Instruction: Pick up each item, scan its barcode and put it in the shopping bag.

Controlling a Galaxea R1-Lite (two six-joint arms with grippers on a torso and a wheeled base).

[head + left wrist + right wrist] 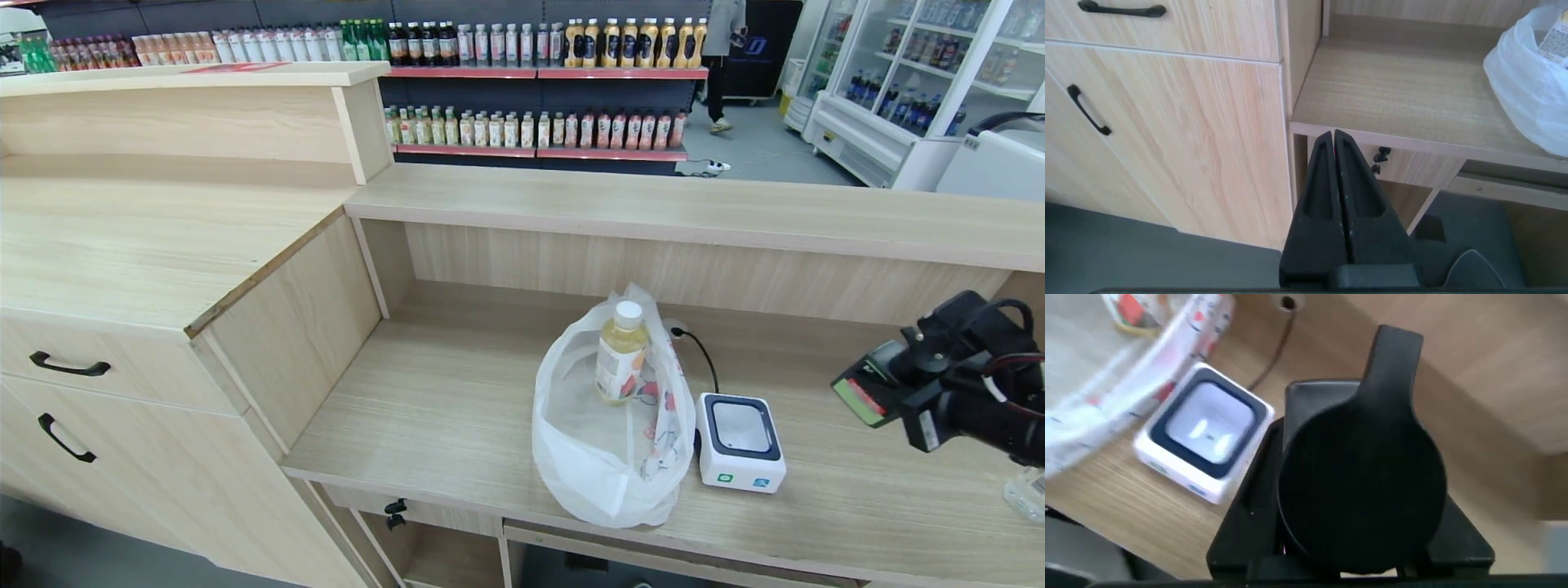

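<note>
A white translucent shopping bag [608,433] stands open on the lower counter with a yellow drink bottle [622,353] upright inside it. Just right of the bag sits the white barcode scanner [740,441], its window facing up. My right gripper [886,380] hovers right of the scanner, shut on a round black-faced item [1360,486] whose green and red edge [859,398] shows in the head view. One finger [1396,347] rises behind the item, and the scanner [1204,429] lies below and beside it. My left gripper [1335,175] is shut and empty, low in front of the cabinet.
A raised wooden ledge [694,208] runs behind the lower counter, and a taller cabinet with drawers [73,367] stands to the left. The scanner's black cable [702,351] runs back behind the bag. A clear plastic object [1027,494] lies at the counter's far right.
</note>
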